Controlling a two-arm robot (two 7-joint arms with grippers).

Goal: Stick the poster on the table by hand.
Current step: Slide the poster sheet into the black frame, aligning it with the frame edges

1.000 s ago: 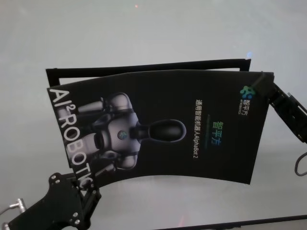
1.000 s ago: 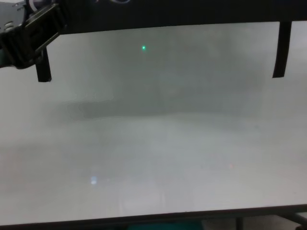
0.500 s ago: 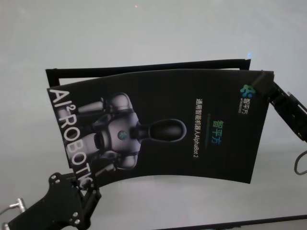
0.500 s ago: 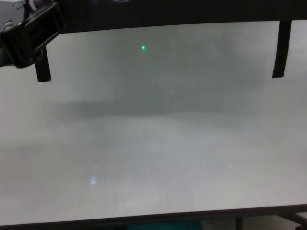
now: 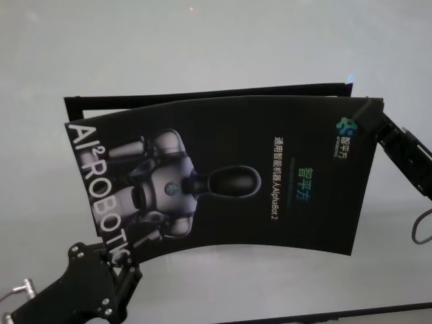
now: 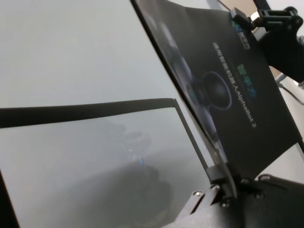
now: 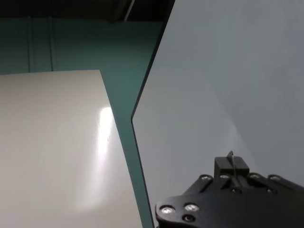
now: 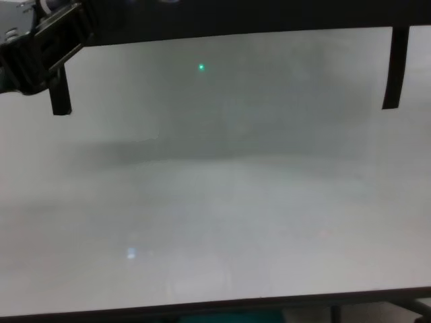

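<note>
The poster (image 5: 270,202) is a black glossy sheet with a grey robot figure and white letters. It hangs bowed above the table (image 5: 202,47), stretched between both arms. My left gripper (image 5: 120,260) is shut on its near left corner by the white letters. The left wrist view shows this pinch (image 6: 223,183) with the poster (image 6: 247,104) running away from it. My right gripper (image 5: 370,113) is shut on the far right corner near the small logo. Its wrist view shows the gripper (image 7: 231,166) closed on a thin edge.
A narrow black strip (image 5: 202,94) outlines a rectangle on the table under the poster; the left wrist view shows its corner (image 6: 171,100). In the chest view its two side pieces (image 8: 60,94) (image 8: 394,67) end on bare table (image 8: 215,222). The table's dark front edge (image 8: 202,308) is near.
The poster's right end and the right gripper have shifted very slightly left. The left gripper has stayed where it was, still shut on its corner.
</note>
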